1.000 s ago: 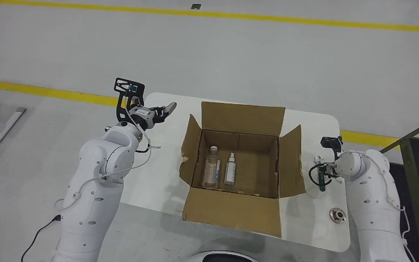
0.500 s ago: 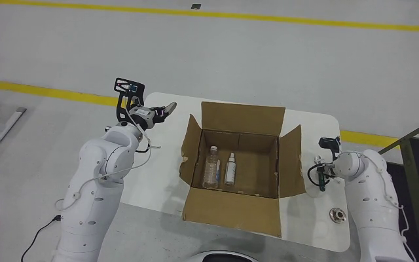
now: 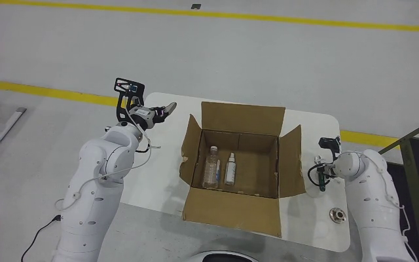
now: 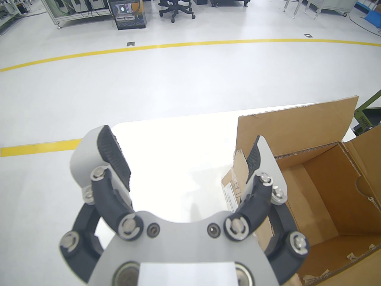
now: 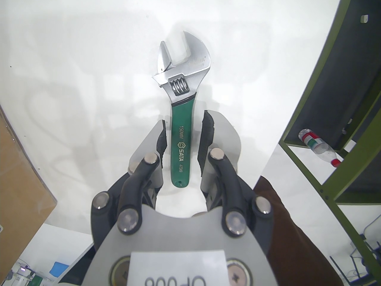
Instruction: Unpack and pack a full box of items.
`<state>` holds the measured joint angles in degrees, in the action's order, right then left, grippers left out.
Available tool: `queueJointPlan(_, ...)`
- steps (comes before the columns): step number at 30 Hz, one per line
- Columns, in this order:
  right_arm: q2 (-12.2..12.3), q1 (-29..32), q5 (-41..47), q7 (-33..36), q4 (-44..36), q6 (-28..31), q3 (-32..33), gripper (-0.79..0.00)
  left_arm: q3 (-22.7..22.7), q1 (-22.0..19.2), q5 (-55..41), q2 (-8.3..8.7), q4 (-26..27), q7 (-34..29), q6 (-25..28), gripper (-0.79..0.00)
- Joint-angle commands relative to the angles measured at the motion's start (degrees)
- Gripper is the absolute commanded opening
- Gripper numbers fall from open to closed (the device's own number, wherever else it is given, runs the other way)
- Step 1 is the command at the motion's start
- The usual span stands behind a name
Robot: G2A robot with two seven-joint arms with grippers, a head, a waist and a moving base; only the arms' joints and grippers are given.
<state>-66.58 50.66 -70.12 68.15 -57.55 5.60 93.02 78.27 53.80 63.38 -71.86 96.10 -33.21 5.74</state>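
Table: a white table (image 3: 160,164) with rounded corners carries everything below.
Box: a brown cardboard box (image 3: 242,119) stands at the middle of the table, open at the top. All four flaps are folded outward, and the near flap hangs toward the near edge.
In the box: a clear water bottle (image 3: 211,167) and a smaller white spray bottle (image 3: 230,169) lie side by side on the box floor, close to its left wall, caps toward the far wall.
Wrench: an adjustable wrench (image 5: 182,96) with a green handle and a bright steel head lies flat on the table near the right edge. It is beside the box's right flap and apart from it.
Right claw: the right claw (image 5: 184,117) sits low over the wrench, narrow, with one finger on each side of the green handle. A thin strip of table shows between each pad and the handle, so it is not clamped.
Left claw: the left claw (image 4: 181,133) is held above the far left corner of the table, just beside the box's left flap. It is spread wide with nothing between its fingers.
Metal piece: a small round metal part (image 3: 337,214) sits near the near right corner, apart from the wrench.
Past the right edge: a green metal frame (image 5: 357,162) stands on the floor, with a bottle (image 5: 317,147) lying inside it.
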Motion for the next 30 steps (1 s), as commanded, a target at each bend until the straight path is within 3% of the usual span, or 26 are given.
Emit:
queueJointPlan(1,0.1,0.16,0.17,-0.06,-0.19,-0.06,-0.06,-0.502,0.0,0.0,0.0,0.0,0.0,0.0,0.0,0.0)
queueJointPlan(8,0.33,0.37,0.87,-0.12,-0.02,-0.44,-0.66,-0.579,0.0,0.0,0.0,0.0,0.0,0.0,0.0,0.0)
queueJointPlan(23,0.76,-0.04,2.02,-0.73,1.24,-1.06,-2.16,-0.563,0.0,0.0,0.0,0.0,0.0,0.0,0.0,0.0)
queueJointPlan(28,0.92,-0.04,2.27,-0.86,1.44,-1.28,-2.61,-0.613,0.0,0.0,0.0,0.0,0.0,0.0,0.0,0.0)
queueJointPlan(30,0.99,-0.05,2.46,-0.97,1.6,-1.27,-2.73,-0.68,0.0,0.0,0.0,0.0,0.0,0.0,0.0,0.0)
